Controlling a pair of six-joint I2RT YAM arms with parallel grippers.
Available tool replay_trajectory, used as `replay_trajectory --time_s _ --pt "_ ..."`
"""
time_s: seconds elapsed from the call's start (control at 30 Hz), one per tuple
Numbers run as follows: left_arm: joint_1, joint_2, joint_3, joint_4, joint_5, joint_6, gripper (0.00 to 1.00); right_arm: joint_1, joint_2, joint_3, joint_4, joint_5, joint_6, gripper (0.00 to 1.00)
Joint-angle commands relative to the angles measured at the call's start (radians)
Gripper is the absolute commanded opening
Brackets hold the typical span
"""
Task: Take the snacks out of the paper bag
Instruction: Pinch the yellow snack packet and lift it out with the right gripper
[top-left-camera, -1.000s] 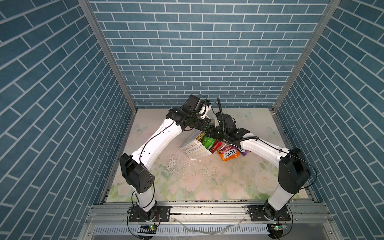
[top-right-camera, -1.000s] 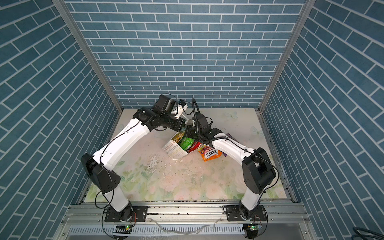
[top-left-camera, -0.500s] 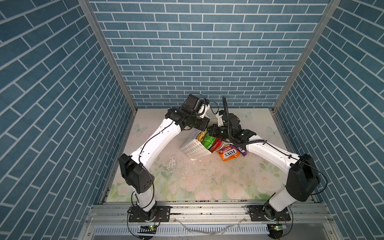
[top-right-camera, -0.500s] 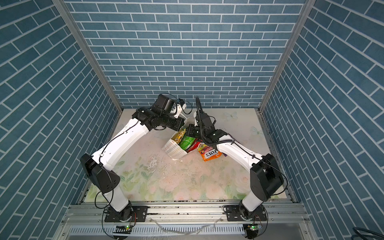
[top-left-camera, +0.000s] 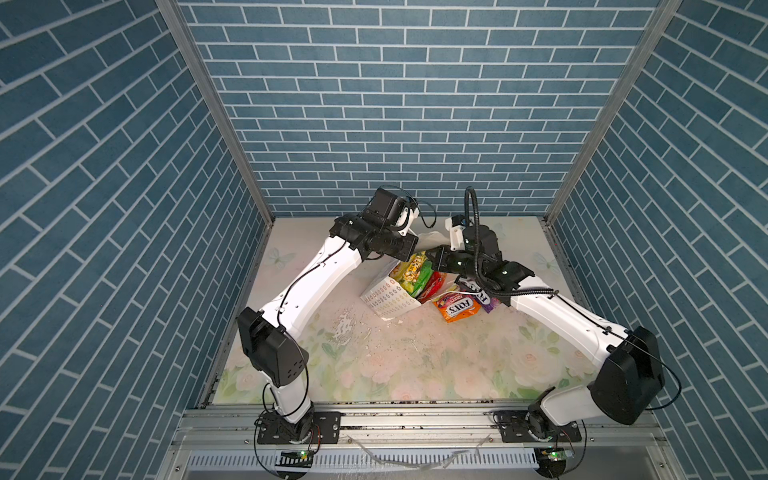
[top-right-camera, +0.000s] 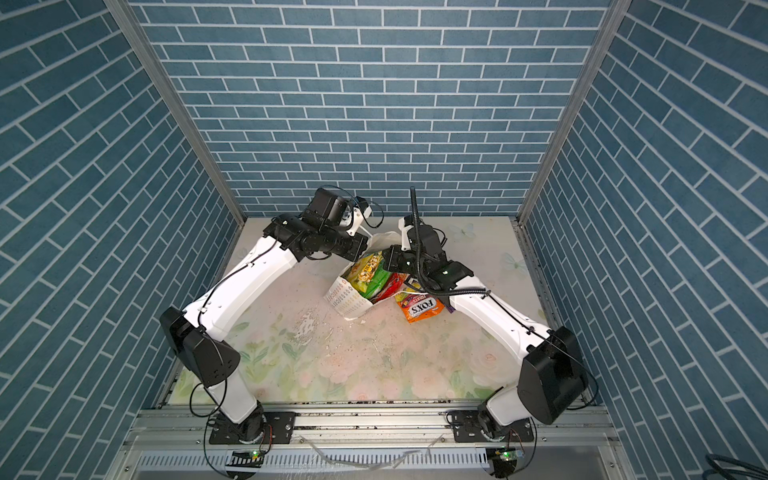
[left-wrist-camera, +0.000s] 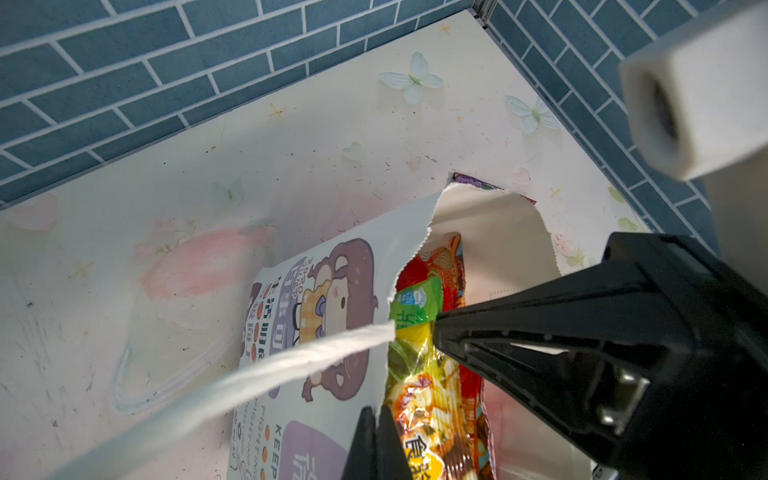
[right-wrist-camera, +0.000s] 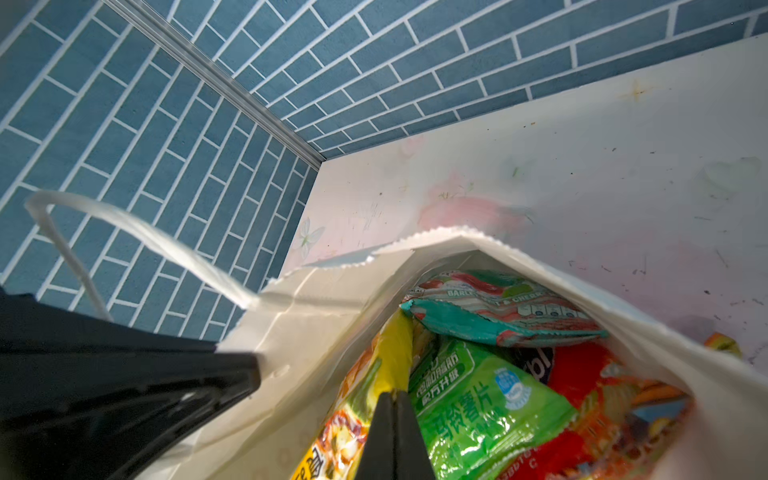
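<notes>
So the left gripper is pinched tight on the rim of the tilted white paper gift bag below it. The right gripper, just beside it, is clamped on a glossy yellow snack packet in the bag's mouth.

The paper bag is matt white paper, creased, with a saw-toothed rim and a twisted white cord handle. The snacks, among them the green packet, the teal packet and the orange packet, are glossy, crinkled plastic film that catches the light. The table top is a smooth printed sheet, scuffed and flecked, the walls look matt, the arm shells are smooth white plastic, and the front rail is bare brushed metal
</notes>
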Motion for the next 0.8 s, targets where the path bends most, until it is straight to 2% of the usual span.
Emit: replay_trajectory --time_s 0.0,0.77 --pt "0.005 -0.026 0.001 0.009 -0.001 0.007 0.00 -0.015 -0.032 -0.020 0.042 -0.030 -0.059 0.00" --pt "0.005 -0.043 -0.022 0.017 -0.010 0.007 0.00 -0.099 -0.147 0.010 0.064 -0.144 -0.201 0.00"
